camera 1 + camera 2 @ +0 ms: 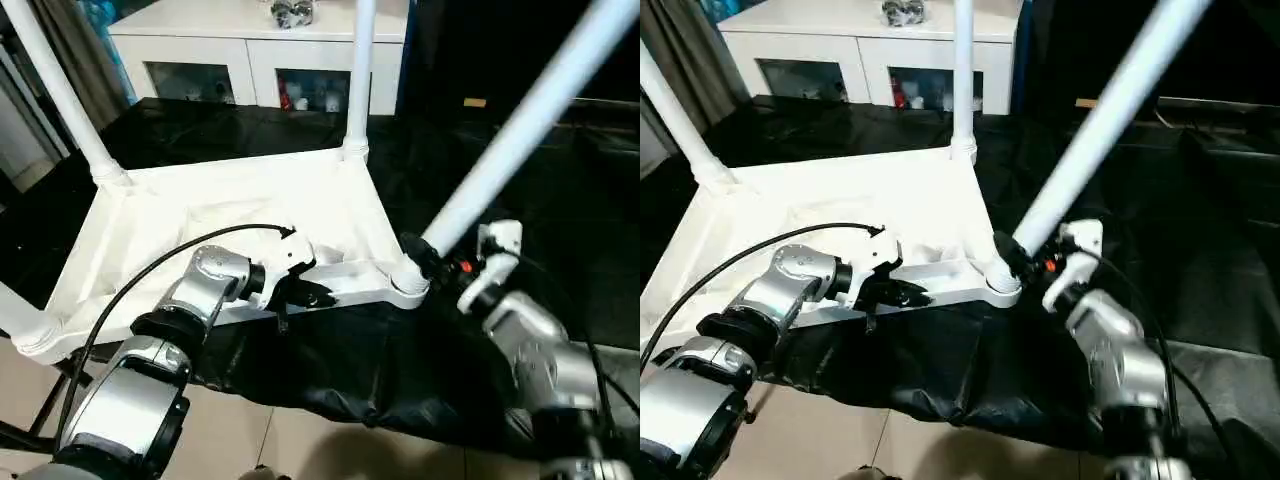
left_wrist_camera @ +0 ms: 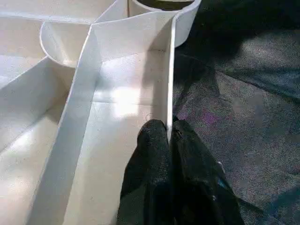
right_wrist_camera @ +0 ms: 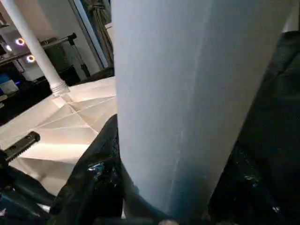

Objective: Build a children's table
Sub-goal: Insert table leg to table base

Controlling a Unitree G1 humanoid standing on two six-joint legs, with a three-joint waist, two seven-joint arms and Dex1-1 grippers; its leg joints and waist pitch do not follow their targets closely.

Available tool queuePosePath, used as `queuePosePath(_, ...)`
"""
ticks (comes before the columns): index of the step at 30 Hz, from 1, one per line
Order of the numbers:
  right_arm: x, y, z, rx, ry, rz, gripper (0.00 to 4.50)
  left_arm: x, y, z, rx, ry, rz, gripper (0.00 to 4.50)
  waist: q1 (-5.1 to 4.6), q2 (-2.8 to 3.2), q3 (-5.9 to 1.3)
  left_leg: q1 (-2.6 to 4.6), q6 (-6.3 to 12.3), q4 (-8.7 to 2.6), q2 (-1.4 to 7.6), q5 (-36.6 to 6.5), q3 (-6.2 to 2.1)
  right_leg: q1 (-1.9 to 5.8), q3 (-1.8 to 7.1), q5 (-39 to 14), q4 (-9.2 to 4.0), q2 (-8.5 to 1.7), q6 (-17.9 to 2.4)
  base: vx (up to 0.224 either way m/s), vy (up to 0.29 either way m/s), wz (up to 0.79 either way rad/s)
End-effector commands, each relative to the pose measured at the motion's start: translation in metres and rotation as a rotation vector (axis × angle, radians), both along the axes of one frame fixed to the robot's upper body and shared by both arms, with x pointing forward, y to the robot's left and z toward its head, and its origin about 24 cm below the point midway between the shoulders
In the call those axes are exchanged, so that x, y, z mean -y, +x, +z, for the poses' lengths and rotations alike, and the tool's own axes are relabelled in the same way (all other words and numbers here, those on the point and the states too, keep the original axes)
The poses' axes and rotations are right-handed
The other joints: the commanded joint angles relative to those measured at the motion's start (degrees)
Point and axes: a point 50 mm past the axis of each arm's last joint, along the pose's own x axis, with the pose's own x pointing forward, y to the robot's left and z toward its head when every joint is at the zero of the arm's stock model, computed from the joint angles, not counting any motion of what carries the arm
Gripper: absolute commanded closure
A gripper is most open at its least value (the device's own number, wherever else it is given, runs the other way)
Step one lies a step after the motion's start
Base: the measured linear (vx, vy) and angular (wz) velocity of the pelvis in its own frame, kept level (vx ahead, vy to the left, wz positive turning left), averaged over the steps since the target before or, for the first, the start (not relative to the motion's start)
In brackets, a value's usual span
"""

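Upside down on a black-draped surface (image 1: 520,200): white plastic rectangular tabletop (image 1: 250,215), ribbed underside up. Three white tubular legs standing in corner sockets around that tabletop; a fourth white leg (image 1: 520,120) leaning at its near right corner socket (image 1: 408,283), seemingly not yet seated straight. Left tool (image 2: 168,140) pinched together on the tabletop's near rim; right tool (image 1: 428,258) clamped around the leaning leg's base. Beyond the tabletop, a white glass-doored cabinet (image 1: 250,60); pale floor below.

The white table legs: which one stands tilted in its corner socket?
The leg at the near right corner socket, gripped by the right gripper, leans far off upright; the far right leg stands straight.
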Motion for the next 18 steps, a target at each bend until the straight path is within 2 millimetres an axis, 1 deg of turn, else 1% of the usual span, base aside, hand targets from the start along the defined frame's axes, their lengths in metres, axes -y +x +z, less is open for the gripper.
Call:
queuePosePath(1, 0.000, -0.013, -0.028, -0.127, -0.116, 0.013, 2.62, -0.002, 0.003, 0.005, 0.013, -0.085, 0.064, 4.50, -0.05, -1.18, -3.16, 0.99, 2.08, -4.95, 3.96, -13.99, -2.32, 2.62, 3.82, -19.33, -5.40, -5.21, -9.01, 0.000, 0.000, 0.00)
queuePosePath(2, -0.002, -0.013, -0.027, -0.120, -0.151, 0.031, 2.62, -0.002, 0.003, 0.005, 0.014, -0.083, 0.061, 4.50, -0.08, -1.09, -3.20, 1.03, 2.10, -4.96, 3.99, -13.72, -2.35, 2.59, 3.83, -19.16, -5.38, -5.27, -9.02, 0.000, 0.000, 0.00)
queuePosePath(4, -0.005, -0.014, -0.027, -0.111, -0.195, 0.058, 2.62, -0.002, 0.003, 0.005, 0.015, -0.080, 0.059, 4.50, -0.12, -1.16, -3.12, 1.04, 2.07, -4.92, 3.87, -14.01, -2.26, 2.58, 3.83, -19.89, -5.52, -5.24, -8.91, 0.000, 0.000, 0.00)
queuePosePath(7, -0.010, -0.014, -0.025, -0.103, -0.257, 0.108, 2.62, -0.002, 0.003, 0.004, 0.016, -0.074, 0.056, 4.50, -0.12, -1.29, -3.08, 1.04, 2.26, -4.95, 3.92, -14.01, -2.31, 2.54, 3.87, -20.75, -5.60, -5.29, -8.54, 0.000, 0.000, 0.00)
queuePosePath(8, -0.012, -0.014, -0.024, -0.099, -0.276, 0.126, 2.62, -0.002, 0.002, 0.003, 0.016, -0.073, 0.055, 4.50, -0.19, -1.61, -3.06, 1.04, 2.34, -4.96, 3.88, -14.13, -2.25, 2.56, 3.86, -21.31, -5.70, -5.25, -8.33, 0.000, 0.000, 0.00)
queuePosePath(10, -0.014, -0.013, -0.024, -0.093, -0.302, 0.150, 2.62, -0.002, 0.002, 0.003, 0.016, -0.072, 0.055, 4.50, -0.19, -1.47, -2.97, 1.05, 2.40, -4.99, 3.88, -14.27, -2.32, 2.53, 3.82, -22.46, -5.76, -5.27, -8.00, 0.000, 0.000, 0.00)
queuePosePath(11, -0.016, -0.013, -0.023, -0.095, -0.319, 0.174, 2.62, -0.002, 0.001, 0.002, 0.016, -0.070, 0.054, 4.50, -0.26, -1.88, -2.93, 1.02, 2.49, -5.01, 3.87, -14.40, -2.26, 2.50, 3.83, -22.90, -5.87, -5.23, -7.81, 0.000, 0.000, 0.00)
queuePosePath(12, -0.017, -0.013, -0.023, -0.096, -0.329, 0.189, 2.62, -0.002, 0.001, 0.002, 0.016, -0.069, 0.054, 4.50, -0.21, -1.68, -2.95, 1.05, 2.53, -4.98, 3.86, -14.40, -2.31, 2.52, 3.85, -23.39, -5.86, -5.34, -7.66, 0.000, 0.000, 0.00)
queuePosePath(13, -0.017, -0.013, -0.023, -0.096, -0.329, 0.189, 2.62, -0.002, 0.001, 0.002, 0.016, -0.069, 0.054, 4.50, -0.26, -1.69, -2.91, 1.08, 2.53, -5.01, 3.87, -14.54, -2.30, 2.43, 3.86, -23.78, -5.97, -5.28, -7.46, 0.000, 0.000, 0.00)
queuePosePath(14, -0.018, -0.013, -0.024, -0.108, -0.351, 0.232, 2.62, -0.003, 0.001, 0.001, 0.015, -0.067, 0.054, 4.50, -0.25, -2.34, -2.95, 1.07, 2.65, -5.03, 3.89, -14.26, -2.30, 2.49, 3.85, -23.74, -5.93, -5.30, -7.37, 0.000, 0.000, 0.00)
queuePosePath(15, -0.019, -0.014, -0.025, -0.115, -0.362, 0.253, 2.62, -0.003, 0.001, 0.001, 0.015, -0.066, 0.054, 4.50, -0.17, -2.11, -2.95, 1.07, 2.71, -5.03, 3.89, -14.15, -2.34, 2.52, 3.84, -23.74, -5.83, -5.32, -7.40, 0.000, 0.000, 0.00)
queuePosePath(17, -0.019, -0.015, -0.025, -0.119, -0.371, 0.287, 2.62, -0.005, 0.000, 0.001, 0.015, -0.060, 0.051, 4.50, -0.24, -2.19, -2.75, 1.12, 2.88, -5.07, 3.86, -14.51, -2.23, 2.40, 3.87, -24.63, -6.05, -5.26, -7.17, 0.000, 0.000, 0.00)
queuePosePath(18, -0.020, -0.015, -0.026, -0.120, -0.373, 0.310, 2.62, -0.005, 0.000, 0.001, 0.018, -0.052, 0.035, 4.50, -0.29, -2.31, -2.60, 1.33, 2.68, -5.20, 3.86, -15.50, -2.24, 2.40, 3.81, -26.49, -6.36, -5.31, -6.69, 0.000, 0.000, 0.00)
